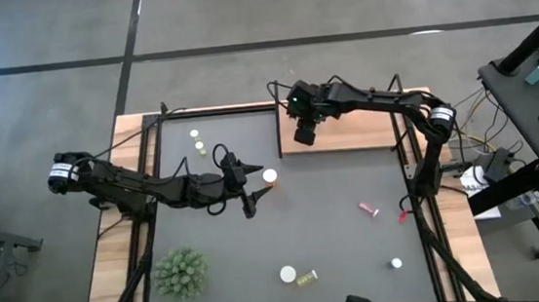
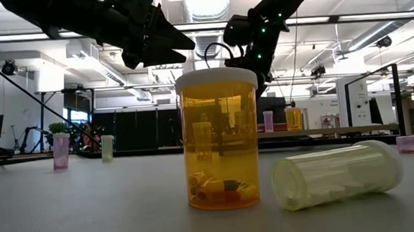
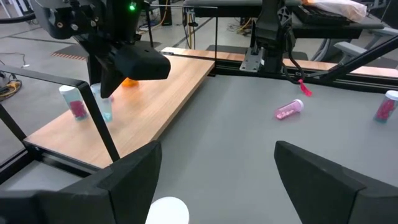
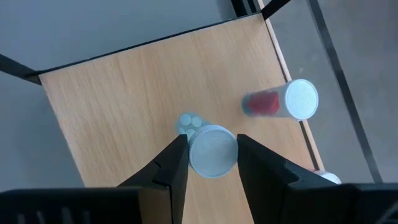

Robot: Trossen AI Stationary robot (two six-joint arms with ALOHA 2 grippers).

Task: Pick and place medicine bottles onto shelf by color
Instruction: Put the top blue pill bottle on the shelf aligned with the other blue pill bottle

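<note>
Over the shelf (image 1: 346, 130), the right gripper (image 4: 211, 155) clamps an upright white-capped bottle (image 4: 211, 149) beside a pink-red bottle (image 4: 280, 101), while the left gripper (image 1: 254, 199) hangs open near it.

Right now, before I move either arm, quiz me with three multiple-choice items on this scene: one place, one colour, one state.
1. The right jaws are over: A the plant; B the shelf; C the mat's bare middle.
2. The upright bottle nearest the low camera is: A orange; B pink; C white.
3. The left jaws are: A shut on a bottle; B shut on nothing; C open.

Answers:
1 B: the right wrist view shows them shut on a white-capped bottle above the wooden board.
2 A: its body is orange, next to a pale bottle lying on its side.
3 C: in the left wrist view they stand wide apart above a white cap.
</note>
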